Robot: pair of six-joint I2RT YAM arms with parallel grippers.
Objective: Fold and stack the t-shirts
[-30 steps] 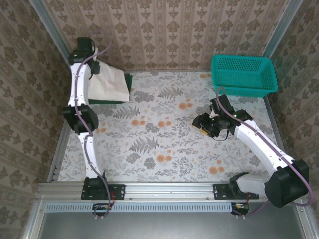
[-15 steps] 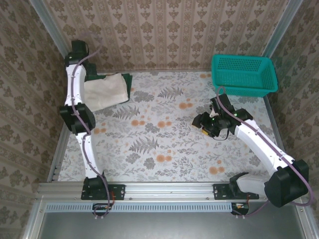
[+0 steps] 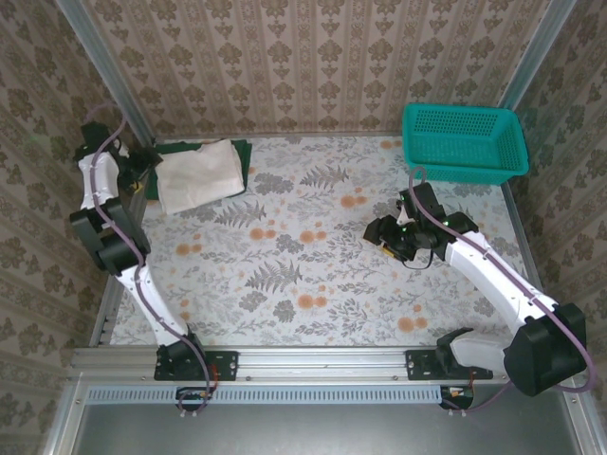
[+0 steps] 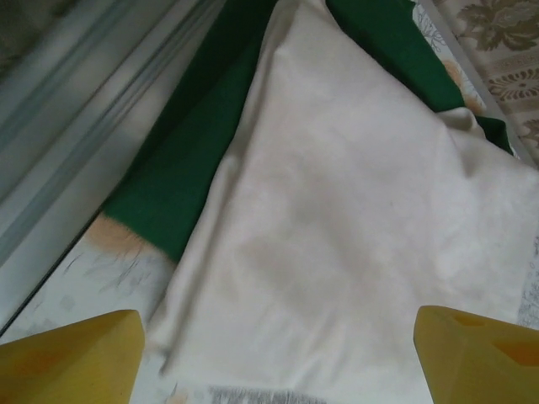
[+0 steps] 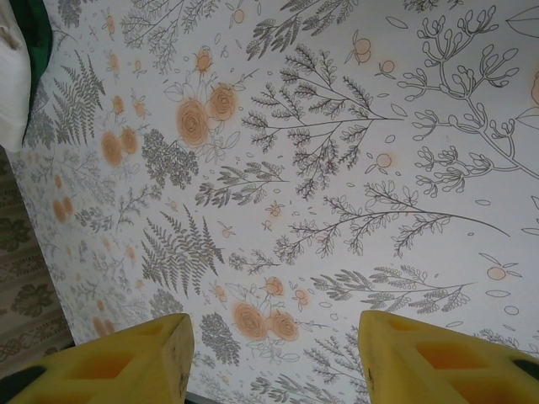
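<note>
Two shirts lie stacked well apart from the basket (image 3: 465,142), the off-white shirt (image 3: 196,175) atop the green shirt (image 4: 168,177). The left gripper (image 3: 142,169), wide and empty, sits just beside the stack's edge away from the basket. The right gripper (image 3: 380,237), only partly open, hovers near the basket.

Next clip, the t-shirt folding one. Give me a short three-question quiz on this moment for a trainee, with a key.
1. True or false: the off-white t-shirt lies on top of the dark green t-shirt.
2. In the top view, where on the table does the teal mesh basket stand? A) far right corner B) far left corner C) near edge, between the arm bases
3. Fill in the gap: the left claw and the right claw are both ____, gripping nothing.

Key: 1 true; 2 A; 3 open.
</note>
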